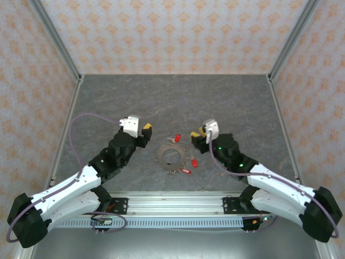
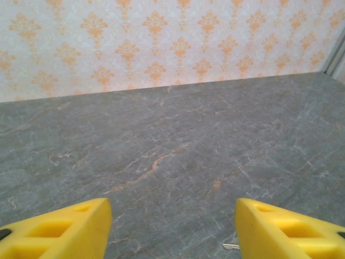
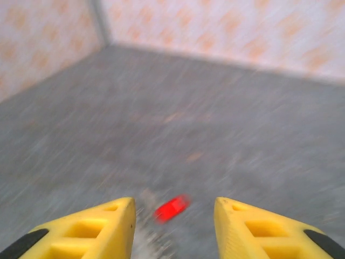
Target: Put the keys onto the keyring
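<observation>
The large grey metal keyring, toothed all round its rim like a gear, lies flat on the grey marbled tabletop, near the front edge and between the two arms. Three of the tiny metal keys with red plastic tags lie loose-looking around it: one just beyond its far edge, one just off its right side, and one at its near-right edge. At this size I cannot tell whether any of them touches or hangs on the ring. The left gripper hovers to the far left of the ring, apart from it. In its wrist view the two yellow plastic fingers stand wide apart with bare table between them, so it is released and grasps nothing. A small silvery sliver lies on the table by the inner edge of the other finger, too small to identify. The right gripper hovers to the far right of the ring, near the key beyond the far edge. Its wrist view is blurred, but the yellow fingers are parted and hold nothing. A red tag lies on the table beyond the gap. Pale walls with an orange ornament pattern enclose the table.
</observation>
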Tool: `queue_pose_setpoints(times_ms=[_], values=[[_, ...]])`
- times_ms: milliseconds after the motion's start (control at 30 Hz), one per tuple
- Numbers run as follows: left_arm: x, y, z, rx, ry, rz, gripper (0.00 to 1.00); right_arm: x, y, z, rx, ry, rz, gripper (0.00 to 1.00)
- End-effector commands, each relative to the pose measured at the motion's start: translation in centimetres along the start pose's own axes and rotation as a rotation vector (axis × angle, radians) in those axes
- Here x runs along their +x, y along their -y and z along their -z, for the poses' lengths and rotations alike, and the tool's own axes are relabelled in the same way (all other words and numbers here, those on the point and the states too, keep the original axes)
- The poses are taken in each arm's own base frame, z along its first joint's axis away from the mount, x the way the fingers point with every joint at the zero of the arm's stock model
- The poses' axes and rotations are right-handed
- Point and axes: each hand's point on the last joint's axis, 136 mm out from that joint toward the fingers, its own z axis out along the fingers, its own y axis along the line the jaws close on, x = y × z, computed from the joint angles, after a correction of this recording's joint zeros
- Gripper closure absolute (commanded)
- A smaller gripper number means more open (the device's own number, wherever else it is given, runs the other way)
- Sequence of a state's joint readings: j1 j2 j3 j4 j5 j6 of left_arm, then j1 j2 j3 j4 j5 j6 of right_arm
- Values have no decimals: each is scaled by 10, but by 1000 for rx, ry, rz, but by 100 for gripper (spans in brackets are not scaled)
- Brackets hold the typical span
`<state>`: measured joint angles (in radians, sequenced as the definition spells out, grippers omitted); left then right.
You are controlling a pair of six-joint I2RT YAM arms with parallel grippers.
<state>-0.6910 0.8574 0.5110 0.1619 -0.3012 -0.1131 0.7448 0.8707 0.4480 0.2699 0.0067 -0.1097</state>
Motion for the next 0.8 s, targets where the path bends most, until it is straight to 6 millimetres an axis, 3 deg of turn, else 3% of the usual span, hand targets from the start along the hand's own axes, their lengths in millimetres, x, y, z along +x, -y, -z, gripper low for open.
queue_pose_setpoints(times_ms=[0, 100, 300, 500, 633, 767], values=[[-6, -17, 2, -82, 30, 22, 35, -29, 73, 16, 371, 96, 122, 56], [-6, -26, 2, -120, 24, 12, 34, -23, 116, 23, 538, 81, 118, 54], [-2, -55, 7, -198, -1, 5, 30, 21, 169, 28, 652, -3, 23, 52], [11, -89, 11, -278, -29, 30, 26, 51, 191, 5, 668, -118, -22, 52], [15, -106, 13, -314, -53, 44, 26, 45, 181, -18, 576, -129, -36, 52], [17, -118, 14, -348, -82, 26, 24, 54, 203, -14, 693, -132, -60, 49]])
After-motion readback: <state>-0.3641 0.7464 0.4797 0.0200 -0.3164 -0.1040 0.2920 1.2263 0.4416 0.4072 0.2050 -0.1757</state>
